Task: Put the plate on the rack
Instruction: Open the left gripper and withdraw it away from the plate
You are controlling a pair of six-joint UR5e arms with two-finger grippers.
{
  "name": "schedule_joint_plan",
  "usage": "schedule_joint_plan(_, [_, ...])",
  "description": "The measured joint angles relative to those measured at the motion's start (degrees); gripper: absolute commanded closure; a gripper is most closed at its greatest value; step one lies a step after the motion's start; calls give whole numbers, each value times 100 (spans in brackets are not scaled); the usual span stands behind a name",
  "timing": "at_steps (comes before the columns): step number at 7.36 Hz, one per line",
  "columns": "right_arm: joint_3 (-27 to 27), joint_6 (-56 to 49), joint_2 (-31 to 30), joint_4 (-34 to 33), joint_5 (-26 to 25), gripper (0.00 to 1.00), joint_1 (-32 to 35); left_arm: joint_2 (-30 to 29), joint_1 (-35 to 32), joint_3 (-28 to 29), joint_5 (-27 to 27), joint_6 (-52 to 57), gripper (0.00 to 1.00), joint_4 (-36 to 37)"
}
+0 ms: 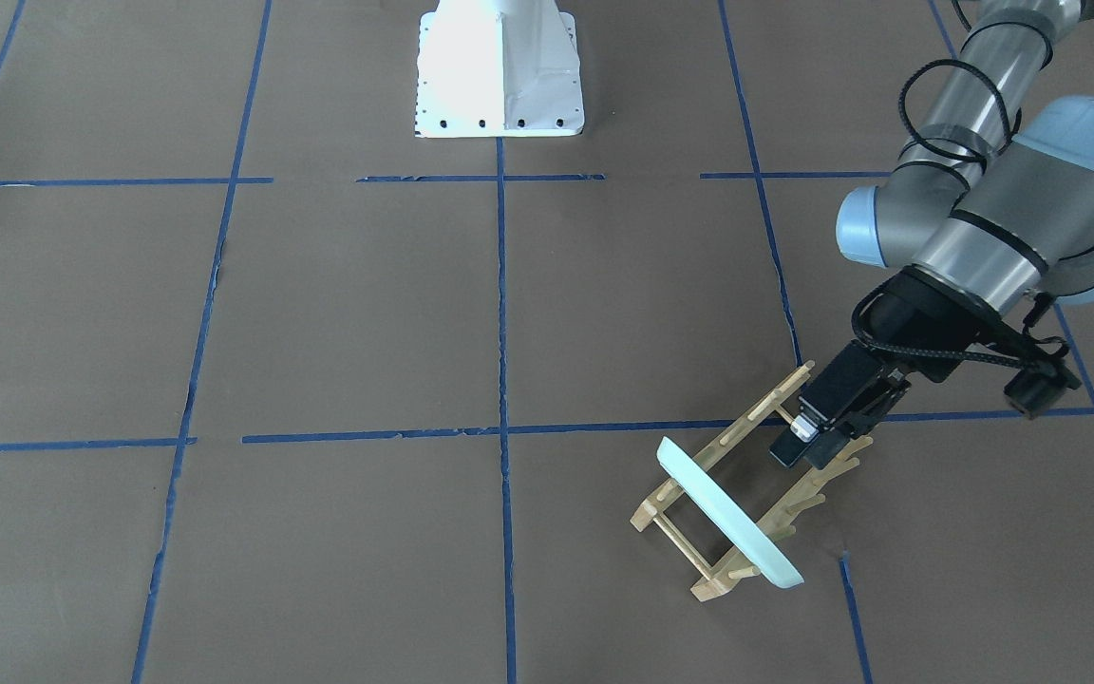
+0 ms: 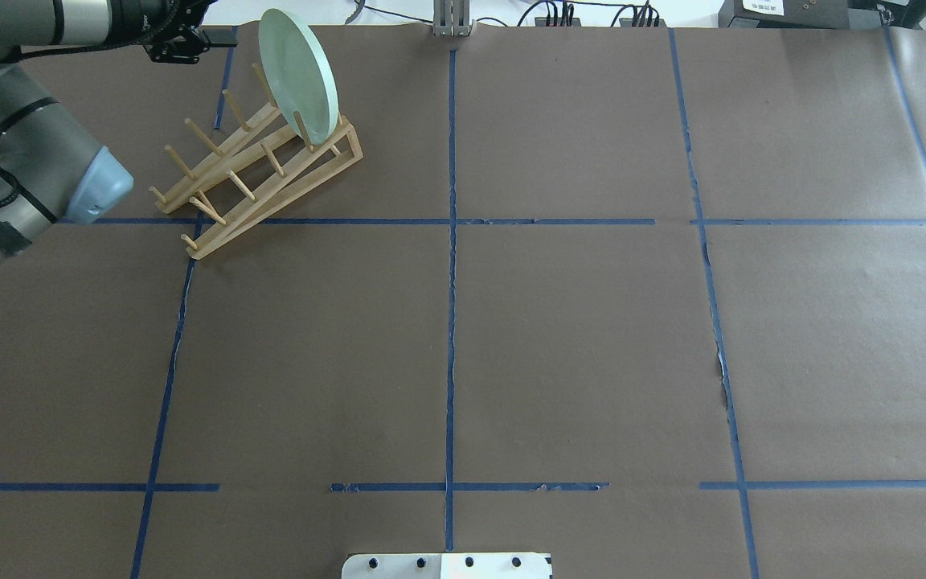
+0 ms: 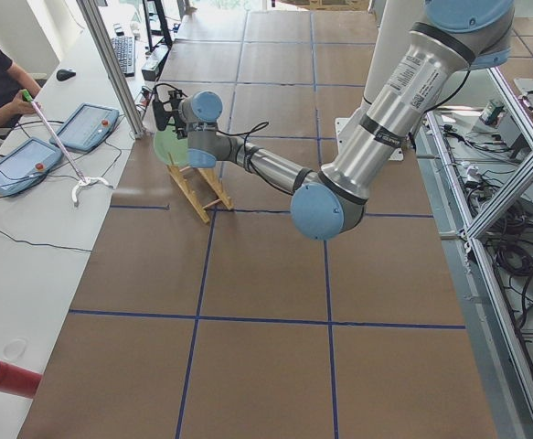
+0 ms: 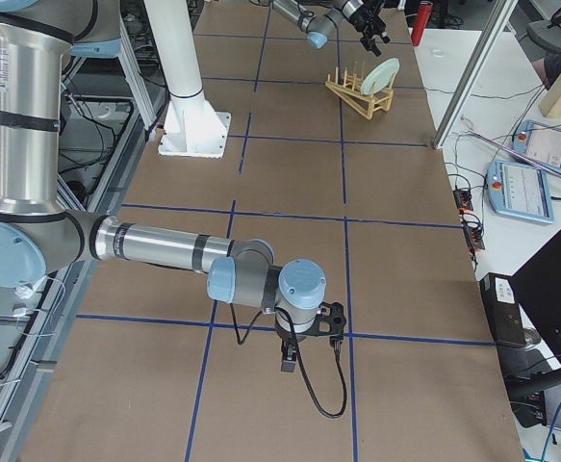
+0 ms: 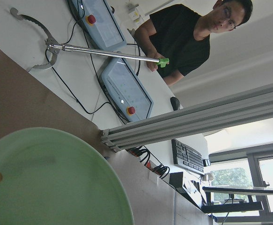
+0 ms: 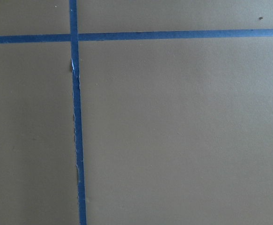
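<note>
The pale mint-green plate (image 1: 727, 513) stands on edge between the pegs at one end of the light-wood rack (image 1: 758, 410). It also shows in the overhead view (image 2: 298, 72) and fills the lower left of the left wrist view (image 5: 47, 183). My left gripper (image 1: 811, 446) hovers over the rack's other end, apart from the plate; its jaws look open and empty. My right gripper (image 4: 304, 354) shows only in the exterior right view, low over bare table far from the rack (image 4: 352, 96). I cannot tell whether it is open or shut.
The rack (image 2: 270, 185) sits near the table's far edge on my left. An operator (image 5: 183, 37) with a grabber stick, teach pendants (image 3: 19, 165) and an aluminium post (image 3: 111, 64) lie beyond that edge. The robot's white base (image 1: 499, 76) stands mid-table at my side.
</note>
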Motion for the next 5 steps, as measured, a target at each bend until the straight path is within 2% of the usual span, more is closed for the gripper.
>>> schedule_joint_plan(1, [-1,0,0,0,0,0,0,369,-384,-563,-736,802,0,871])
schedule_joint_plan(2, [-1,0,0,0,0,0,0,732,-762,-1069,-1180,1770,0,1717])
schedule_joint_plan(3, [-1,0,0,0,0,0,0,1029,-1099,-1458,-1377,2850,0,2618])
schedule_joint_plan(5, [-1,0,0,0,0,0,0,1656,-1728,-1943,-1440,5566,0,4303])
